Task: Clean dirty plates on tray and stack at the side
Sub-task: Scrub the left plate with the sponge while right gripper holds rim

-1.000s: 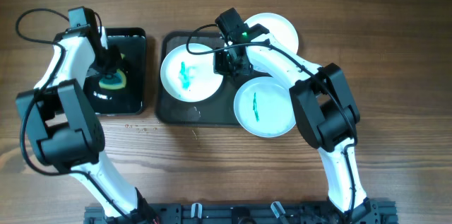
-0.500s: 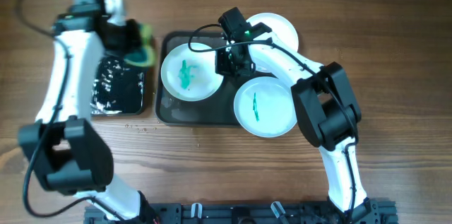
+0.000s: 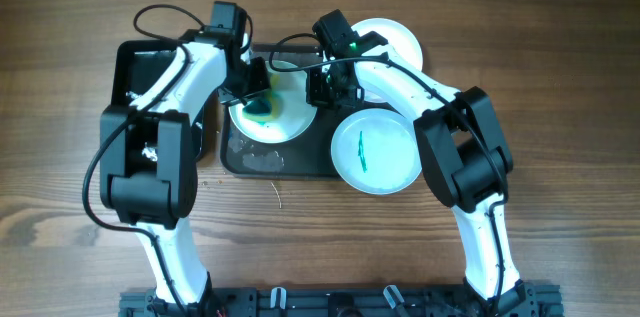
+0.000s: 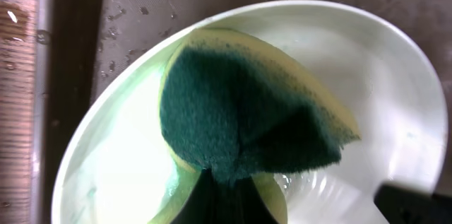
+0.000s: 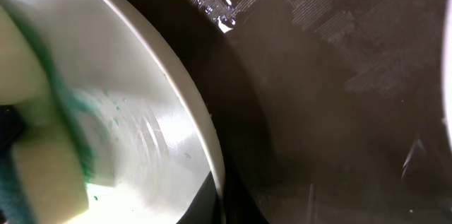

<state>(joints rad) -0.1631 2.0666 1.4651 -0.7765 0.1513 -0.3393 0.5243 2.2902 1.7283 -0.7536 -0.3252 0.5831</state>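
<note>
Where the smeared white plate (image 3: 290,122) lies on the left half of the tray (image 3: 250,162), I log: left gripper (image 3: 254,85) clamped on sponge (image 4: 247,118), plate directly beneath it; right gripper (image 3: 322,89) pinched closed on that plate's right rim, steadying it.

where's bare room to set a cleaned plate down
Free: bare wood right of the near white plate and far white plate; wood in front of the tray. Crowded: the tray, where the left gripper with the sponge and the right gripper meet on the scrubbed plate.
</note>
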